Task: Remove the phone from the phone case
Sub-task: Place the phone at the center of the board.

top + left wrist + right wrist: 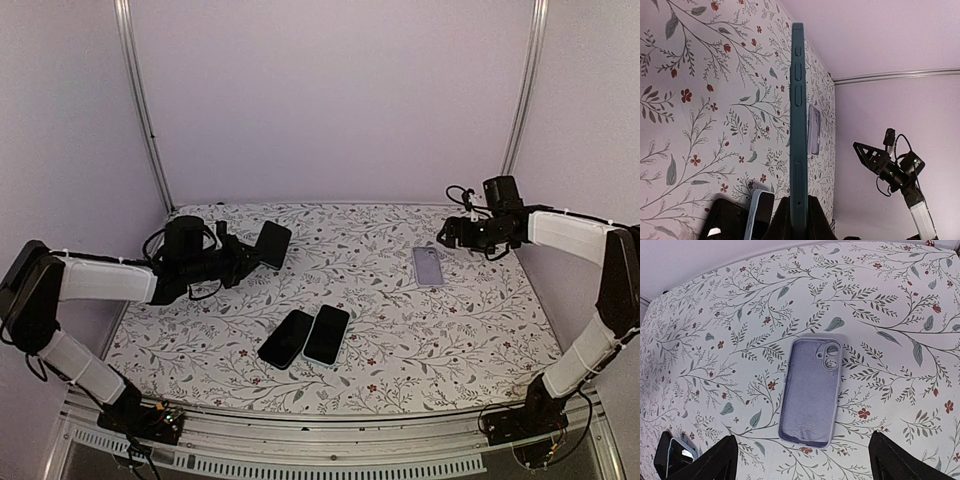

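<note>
The bare teal phone is pinched at its lower end between the closed jaws of the left gripper [252, 256] and held off the table [400, 350] at the left of the top view. The dark face shown there is judged to be the phone's screen. In the left wrist view the phone is seen edge-on, its long axis running straight up the frame away from the jaws, with side buttons along the edge. The right gripper [447, 232] is at the right of the top view, well apart from the held phone, its jaws spread and empty above an empty lavender case [812, 392] lying flat. The left arm is thus the nearer, and the free upper end is judged reachable by the right jaws. 2 other phones [288, 338] lie touching at lower centre. No brand or writing can be read.
</note>
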